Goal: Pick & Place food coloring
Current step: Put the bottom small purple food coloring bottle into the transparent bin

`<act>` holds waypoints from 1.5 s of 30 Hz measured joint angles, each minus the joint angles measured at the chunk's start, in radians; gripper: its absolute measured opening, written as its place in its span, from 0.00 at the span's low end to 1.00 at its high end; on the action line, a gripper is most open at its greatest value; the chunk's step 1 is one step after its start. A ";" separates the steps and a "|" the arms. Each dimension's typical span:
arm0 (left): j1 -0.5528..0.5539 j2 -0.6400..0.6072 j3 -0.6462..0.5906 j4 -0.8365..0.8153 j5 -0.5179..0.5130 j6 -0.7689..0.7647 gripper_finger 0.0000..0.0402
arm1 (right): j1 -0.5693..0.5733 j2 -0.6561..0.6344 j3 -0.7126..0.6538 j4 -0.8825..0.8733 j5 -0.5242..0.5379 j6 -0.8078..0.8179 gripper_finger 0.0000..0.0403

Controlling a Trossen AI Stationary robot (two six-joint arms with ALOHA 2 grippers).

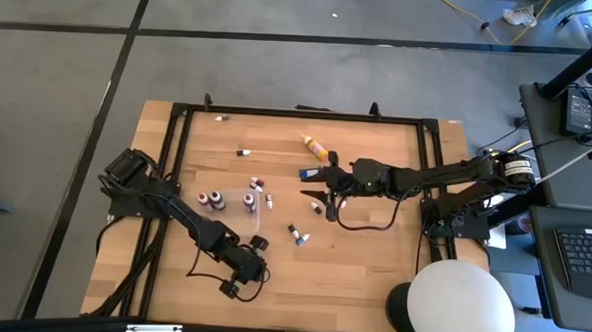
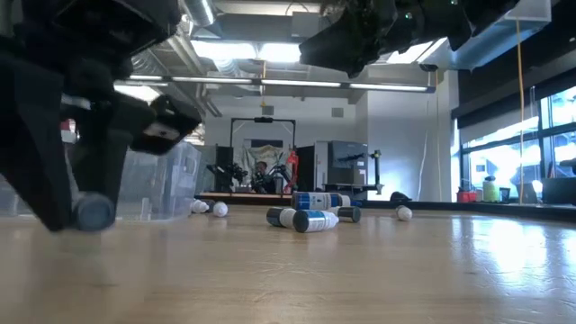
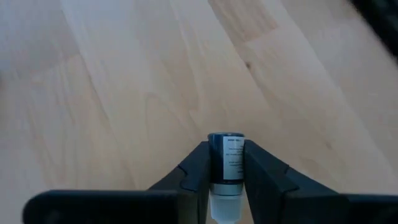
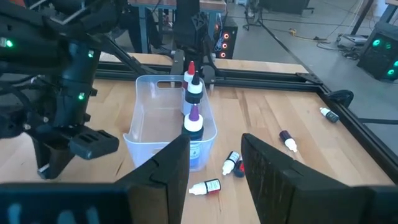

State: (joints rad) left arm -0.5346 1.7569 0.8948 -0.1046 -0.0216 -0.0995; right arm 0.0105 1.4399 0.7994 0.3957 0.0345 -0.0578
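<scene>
My left gripper point(image 1: 249, 271) is near the table's near edge, fingers pointing down, shut on a small dark-blue food coloring bottle point(image 3: 226, 158) with a white cap. My right gripper point(image 1: 325, 199) hangs open above the table's middle point(image 4: 214, 149), touching nothing. Ahead of it lie small bottles point(image 4: 208, 186) point(image 4: 231, 163) on their sides. Three larger bottles point(image 4: 193, 121) stand upright in the clear tray point(image 4: 146, 127). Other bottles lie scattered on the table: an orange-yellow one point(image 1: 315, 145), a blue one point(image 1: 309, 173), and small ones point(image 1: 295, 231) point(image 1: 244, 152). My left gripper pinches the small bottle's body point(image 3: 227, 167) between its two fingers point(image 3: 196, 168), from above. The bottle lies along the fingers, its dark base sticking out past the tips and its white cap point(image 3: 225, 205) toward the wrist. In the low view its lower end point(image 2: 94, 212) sits at table height; whether it touches, I cannot tell.
A black frame point(image 1: 298, 113) rims the wooden table. The clear tray point(image 1: 242, 202) sits left of centre, with two dark-red bottles point(image 1: 212, 197) beside it. A white round lamp point(image 1: 460, 303) stands off the near right corner. Bare wood lies around my left gripper.
</scene>
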 joint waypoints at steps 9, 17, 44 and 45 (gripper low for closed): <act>-0.002 -0.252 0.000 -0.286 -0.122 -0.212 0.20 | -0.001 0.000 0.000 0.006 0.044 -0.015 0.37; -0.016 -0.445 -0.004 -0.582 -0.342 -0.488 0.19 | -0.012 0.000 0.000 0.003 0.089 -0.032 0.37; -0.034 -0.423 -0.180 -0.625 -0.331 -0.725 0.23 | -0.015 0.001 0.001 -0.088 0.088 -0.059 0.37; -0.034 -0.423 -0.180 -0.625 -0.336 -0.725 0.23 | -0.015 0.001 0.001 -0.088 0.088 -0.059 0.37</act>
State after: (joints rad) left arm -0.5686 1.3338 0.7147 -0.7293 -0.3572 -0.8249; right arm -0.0048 1.4406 0.8001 0.3073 0.1223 -0.1169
